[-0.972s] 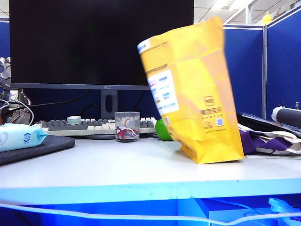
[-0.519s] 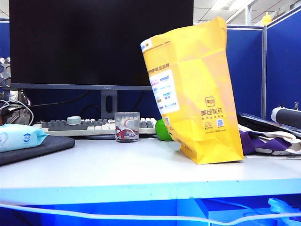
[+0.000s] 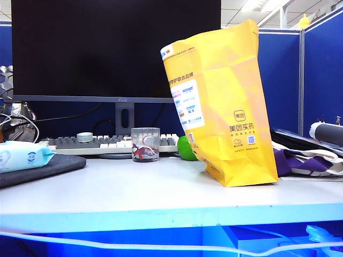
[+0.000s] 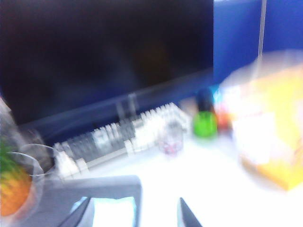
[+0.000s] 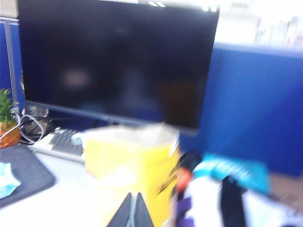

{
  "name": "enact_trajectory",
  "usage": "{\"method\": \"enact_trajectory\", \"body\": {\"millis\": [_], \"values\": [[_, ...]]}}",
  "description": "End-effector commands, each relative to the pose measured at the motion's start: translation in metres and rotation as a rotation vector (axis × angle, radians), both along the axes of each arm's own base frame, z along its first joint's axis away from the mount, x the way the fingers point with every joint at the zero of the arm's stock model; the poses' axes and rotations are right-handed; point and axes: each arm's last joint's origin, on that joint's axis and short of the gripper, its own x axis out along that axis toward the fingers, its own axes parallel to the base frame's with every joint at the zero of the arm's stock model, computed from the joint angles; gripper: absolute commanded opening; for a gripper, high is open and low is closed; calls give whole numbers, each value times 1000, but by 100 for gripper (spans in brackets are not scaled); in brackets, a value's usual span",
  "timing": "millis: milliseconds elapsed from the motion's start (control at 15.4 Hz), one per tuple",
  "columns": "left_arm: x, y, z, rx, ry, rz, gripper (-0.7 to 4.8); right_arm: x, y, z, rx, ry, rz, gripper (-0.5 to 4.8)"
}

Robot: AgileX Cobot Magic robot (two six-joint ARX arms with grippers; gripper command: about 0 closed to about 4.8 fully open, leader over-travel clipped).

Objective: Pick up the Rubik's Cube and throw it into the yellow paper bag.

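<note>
The yellow paper bag (image 3: 225,107) stands leaning left on the white desk, right of the middle, with its white label facing left. It also shows blurred in the left wrist view (image 4: 279,142) and, with its top open, in the right wrist view (image 5: 128,175). The Rubik's Cube is out of view in every frame. My left gripper (image 4: 135,217) is open above the desk's left side, with nothing between its fingers. My right gripper (image 5: 134,212) is shut and empty, raised in front of the bag. Neither gripper appears in the exterior view.
A glass cup (image 3: 145,144) and a green ball (image 3: 186,149) stand before the keyboard (image 3: 107,142), under a big dark monitor (image 3: 115,48). A wipes pack (image 3: 21,155) lies on a dark pad (image 3: 48,168) at left. Striped cloth (image 3: 308,160) lies right of the bag.
The bag leaned to the left and was blurred a second ago; it has since swung back only slightly and stands still. Nothing else on the desk has shifted.
</note>
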Motion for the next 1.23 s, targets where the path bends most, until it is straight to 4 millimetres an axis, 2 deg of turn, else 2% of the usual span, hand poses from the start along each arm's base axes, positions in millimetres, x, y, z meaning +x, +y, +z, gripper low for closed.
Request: {"method": "enact_trajectory", "body": {"millis": [65, 259, 389, 843, 1232], "values": [[30, -19, -27, -61, -109, -71, 230, 20, 16, -27, 89, -50, 110, -2], [53, -31, -48, 24, -87, -60, 214, 33, 26, -68, 38, 26, 159, -1], [64, -37, -60, 74, -22, -63, 213, 36, 26, -83, 22, 61, 146, -1], [65, -40, -69, 44, 82, -111, 214, 37, 26, -92, -8, 126, 120, -1], [65, -40, -70, 47, 88, -110, 214, 37, 26, -100, -44, 194, 121, -1]]}}
